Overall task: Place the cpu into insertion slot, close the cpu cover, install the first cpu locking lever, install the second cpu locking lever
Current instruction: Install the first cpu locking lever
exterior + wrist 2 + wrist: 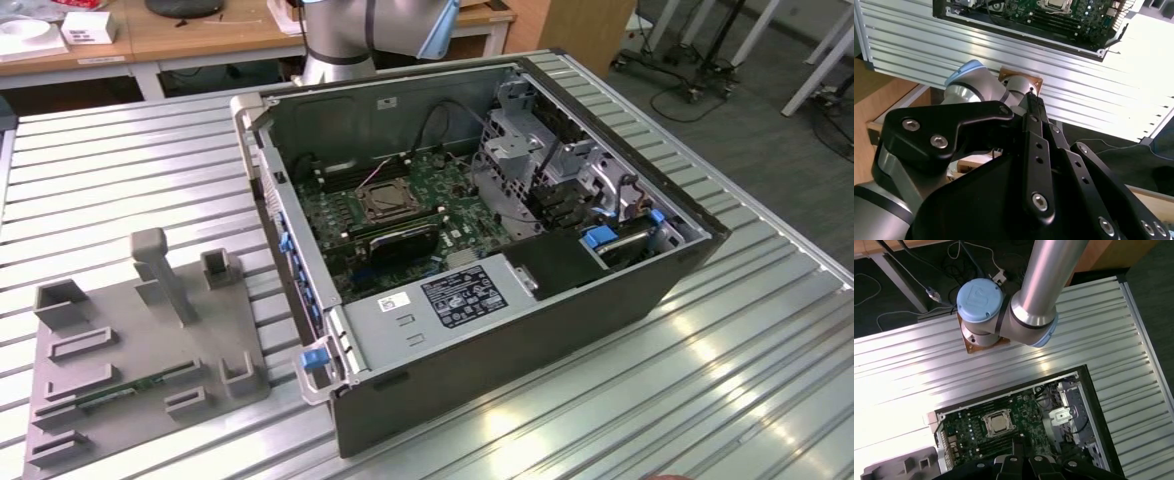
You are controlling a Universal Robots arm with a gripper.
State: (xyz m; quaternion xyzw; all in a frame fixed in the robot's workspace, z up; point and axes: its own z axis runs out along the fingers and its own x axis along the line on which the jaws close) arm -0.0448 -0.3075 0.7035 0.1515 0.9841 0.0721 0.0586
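cpu (997, 424): pale square seated in insertion slot (360, 212), left of centre in exterior view, on motherboard (447, 195) inside open case (534, 330); placement judged done; cpu cover (985, 421): silvery frame appears flat round chip, closure likely, not certain; locking levers too small to resolve, state unknown; gripper (1019, 452) hangs high over case, well apart from slot; nothing seen in it; fully shut; arm (334, 40) cut off at upper edge of exterior view.

Readable text: none; a black printed label (461, 295) and a small white sticker (396, 302) lie on the grey metal cover (400, 335) inside the computer case (534, 350), their print too small to read.
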